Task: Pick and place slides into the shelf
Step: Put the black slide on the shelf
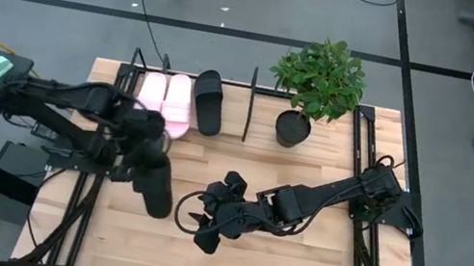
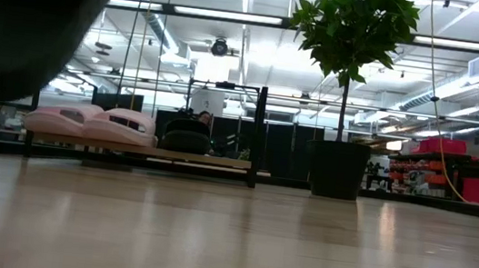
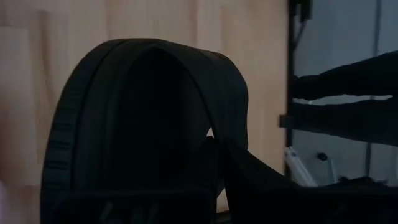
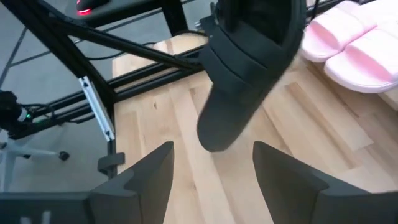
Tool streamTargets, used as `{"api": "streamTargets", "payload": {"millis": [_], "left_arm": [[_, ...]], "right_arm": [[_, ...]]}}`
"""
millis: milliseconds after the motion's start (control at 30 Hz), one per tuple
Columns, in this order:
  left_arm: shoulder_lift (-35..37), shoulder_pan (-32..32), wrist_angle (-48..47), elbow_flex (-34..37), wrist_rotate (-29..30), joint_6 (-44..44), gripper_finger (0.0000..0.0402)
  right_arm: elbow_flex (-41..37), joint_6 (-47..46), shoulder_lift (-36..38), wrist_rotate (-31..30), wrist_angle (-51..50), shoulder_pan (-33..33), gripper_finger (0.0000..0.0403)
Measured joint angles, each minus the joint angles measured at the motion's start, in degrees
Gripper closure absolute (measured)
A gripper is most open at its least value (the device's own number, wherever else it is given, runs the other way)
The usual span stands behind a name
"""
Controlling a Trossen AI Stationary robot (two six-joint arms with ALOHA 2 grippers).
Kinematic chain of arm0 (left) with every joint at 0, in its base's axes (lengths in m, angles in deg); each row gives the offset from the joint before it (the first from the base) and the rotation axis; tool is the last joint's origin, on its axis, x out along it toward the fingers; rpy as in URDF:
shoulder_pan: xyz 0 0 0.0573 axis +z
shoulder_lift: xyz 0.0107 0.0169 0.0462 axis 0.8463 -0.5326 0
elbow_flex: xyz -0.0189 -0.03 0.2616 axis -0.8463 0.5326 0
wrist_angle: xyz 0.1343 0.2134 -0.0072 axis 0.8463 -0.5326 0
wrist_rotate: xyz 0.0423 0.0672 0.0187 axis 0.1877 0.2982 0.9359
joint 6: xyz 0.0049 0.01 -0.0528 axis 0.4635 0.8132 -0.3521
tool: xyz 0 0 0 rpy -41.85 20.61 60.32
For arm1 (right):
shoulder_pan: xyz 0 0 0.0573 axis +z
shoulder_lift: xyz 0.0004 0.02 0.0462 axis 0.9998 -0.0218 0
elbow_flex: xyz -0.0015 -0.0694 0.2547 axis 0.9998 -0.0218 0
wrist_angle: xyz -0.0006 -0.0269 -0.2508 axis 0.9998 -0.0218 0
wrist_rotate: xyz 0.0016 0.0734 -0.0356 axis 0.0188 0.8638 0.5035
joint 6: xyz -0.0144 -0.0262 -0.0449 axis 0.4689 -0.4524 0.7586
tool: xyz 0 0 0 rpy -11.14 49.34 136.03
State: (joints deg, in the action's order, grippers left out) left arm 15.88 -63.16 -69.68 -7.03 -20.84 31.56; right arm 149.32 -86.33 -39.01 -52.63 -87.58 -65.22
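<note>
A black slide (image 1: 156, 182) hangs above the table's left middle, with my left gripper (image 1: 144, 136) shut on it. It fills the left wrist view (image 3: 143, 124) and shows in the low view's top left corner (image 2: 25, 16). Right of it, my right gripper (image 1: 202, 223) stands open, with nothing between its fingers (image 4: 211, 177). On the black shelf (image 1: 249, 106) at the far side lie two pink slides (image 1: 165, 101) and another black slide (image 1: 208, 101), each sole-down on the shelf's wooden board. My left gripper holds the black slide by its upper end (image 1: 148, 152), coming at it from above at a slant. The slide itself and the dark hide how the fingers lie on it. The slide hangs slanted below the gripper, its free end (image 4: 217, 134) lowest and clear of the table.
A potted plant (image 1: 315, 88) stands at the far right, beside the shelf's right post. Black frame rails (image 1: 365, 195) run along both side edges of the wooden table. Bare wood lies between the arms and the shelf (image 2: 257, 136).
</note>
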Motion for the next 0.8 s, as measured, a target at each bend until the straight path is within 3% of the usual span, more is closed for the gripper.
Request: {"api": "streamTargets", "payload": {"millis": [433, 800], "left_arm": [[-9.96, 14.23, 1.4, -0.95, -0.2, 19.44, 0.0391], [-18.4, 28.53, 0.78, -20.89, -6.97, 33.81, 0.0391]], "right_arm": [[0.0, -2.13, -0.02, -1.69, -0.67, 0.05, 0.0179], [-0.02, -7.47, -0.09, -2.85, -3.88, 1.09, 0.0179]]}}
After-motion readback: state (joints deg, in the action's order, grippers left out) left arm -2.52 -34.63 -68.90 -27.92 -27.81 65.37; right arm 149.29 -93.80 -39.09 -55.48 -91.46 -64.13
